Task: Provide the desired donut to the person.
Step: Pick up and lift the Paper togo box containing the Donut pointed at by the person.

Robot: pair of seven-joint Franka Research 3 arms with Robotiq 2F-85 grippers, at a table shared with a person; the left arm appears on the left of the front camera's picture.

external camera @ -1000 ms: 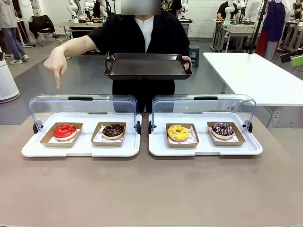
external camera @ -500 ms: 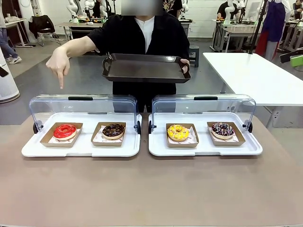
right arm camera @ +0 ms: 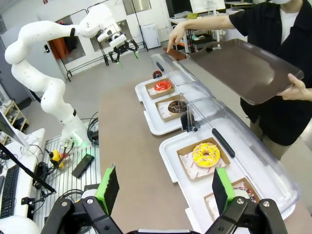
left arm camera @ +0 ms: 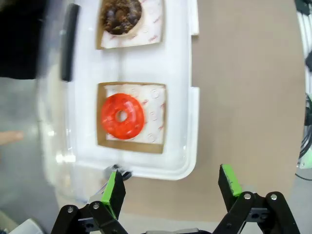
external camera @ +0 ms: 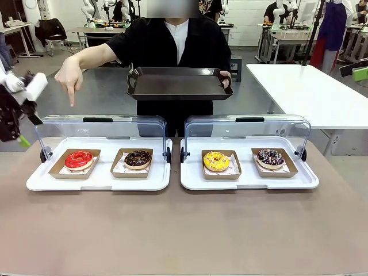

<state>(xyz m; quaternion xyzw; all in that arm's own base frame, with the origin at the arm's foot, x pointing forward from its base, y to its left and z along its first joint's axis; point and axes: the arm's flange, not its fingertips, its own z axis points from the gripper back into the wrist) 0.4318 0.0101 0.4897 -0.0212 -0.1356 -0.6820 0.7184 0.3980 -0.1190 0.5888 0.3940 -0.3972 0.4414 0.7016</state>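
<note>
Left gripper: newly arrived beside the red donut's tray, jaws apart, empty. Red donut: boxed on the white tray, below the person's pointing hand; pickup likely next. Right gripper: apart, idle.

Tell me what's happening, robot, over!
Left gripper open, hovering near the red donut. Right gripper open, empty. Person's hand points down toward that donut. Clear cover lifted, nothing blocks.

no legible text, liner print unreadable
</note>
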